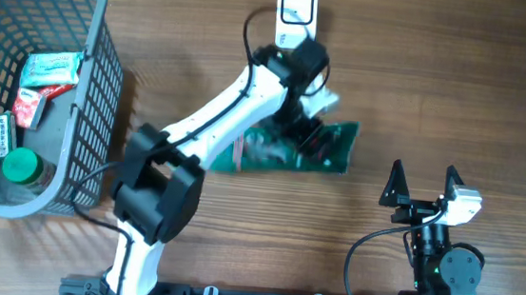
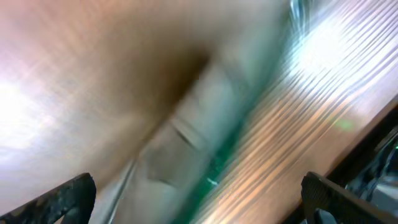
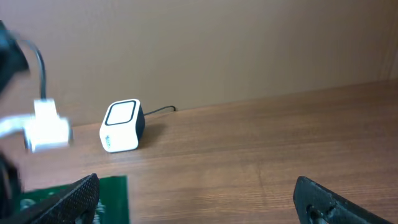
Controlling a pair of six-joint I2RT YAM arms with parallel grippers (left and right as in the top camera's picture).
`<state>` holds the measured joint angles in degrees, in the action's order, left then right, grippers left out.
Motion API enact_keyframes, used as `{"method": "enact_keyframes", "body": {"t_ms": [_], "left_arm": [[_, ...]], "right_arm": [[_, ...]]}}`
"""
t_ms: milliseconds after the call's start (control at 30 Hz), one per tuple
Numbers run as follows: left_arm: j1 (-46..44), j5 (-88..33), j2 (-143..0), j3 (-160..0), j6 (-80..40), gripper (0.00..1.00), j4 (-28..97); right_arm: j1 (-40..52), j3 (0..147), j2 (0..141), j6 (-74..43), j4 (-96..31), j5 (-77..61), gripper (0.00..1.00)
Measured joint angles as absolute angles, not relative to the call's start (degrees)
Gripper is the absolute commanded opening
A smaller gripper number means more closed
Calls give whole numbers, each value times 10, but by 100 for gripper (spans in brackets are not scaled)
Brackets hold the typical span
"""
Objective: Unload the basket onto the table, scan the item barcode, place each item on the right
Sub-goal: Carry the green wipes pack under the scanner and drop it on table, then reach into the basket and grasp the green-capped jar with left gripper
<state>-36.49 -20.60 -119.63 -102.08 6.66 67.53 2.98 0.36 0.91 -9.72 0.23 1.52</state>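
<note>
Two fingers of the left gripper are standing spread wide at the bottom corners of the left wrist view, pinching nothing. That view is smeared with blur, so how close they are to anything is unclear. Beyond them the green packet is showing only as a streak. From overhead it is tilted up off the table near the middle, partly under the left wrist. The right gripper is hanging with its jaws equally wide and empty, well apart from the packet on the near right.

The packet's long axis is running across the table, left to right, with its right end turned slightly toward the far edge. The scanner is standing at that edge, just beyond the left wrist. Whether the barcode is facing up cannot be told.

Several things are likely to go wrong from here. The packet is thin and flat, so closing fingers may be scraping the wood or sliding over the film without getting under an edge. A pinch at one end would probably be letting the rest droop or fold, hiding the code. A code on the underside would be needing a turn of the wrist before the scanner could read it. The basket at the far left is playing no part.
</note>
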Motion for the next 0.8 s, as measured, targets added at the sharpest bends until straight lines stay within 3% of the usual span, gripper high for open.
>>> {"method": "enact_keyframes", "body": {"t_ms": [133, 267, 433, 533, 600, 733, 800], "left_arm": [[-365, -107, -1152, -1245, 67, 100, 743], [-365, -62, -1074, -1328, 62, 100, 735], [-340, 235, -1032, -1331, -126, 100, 736], [-221, 348, -1008, -1331, -302, 100, 792], [-87, 368, -994, -1333, -459, 100, 866], [157, 249, -998, -1332, -612, 100, 957], [221, 212, -998, -1324, -625, 100, 961]], "right_arm": [[30, 4, 9, -97, 2, 15, 100], [30, 4, 9, -97, 2, 15, 100], [30, 4, 9, -97, 2, 15, 100], [30, 4, 9, -97, 2, 15, 100], [30, 4, 9, -97, 2, 15, 100], [30, 4, 9, -97, 2, 15, 100], [30, 4, 9, -97, 2, 15, 100]]}}
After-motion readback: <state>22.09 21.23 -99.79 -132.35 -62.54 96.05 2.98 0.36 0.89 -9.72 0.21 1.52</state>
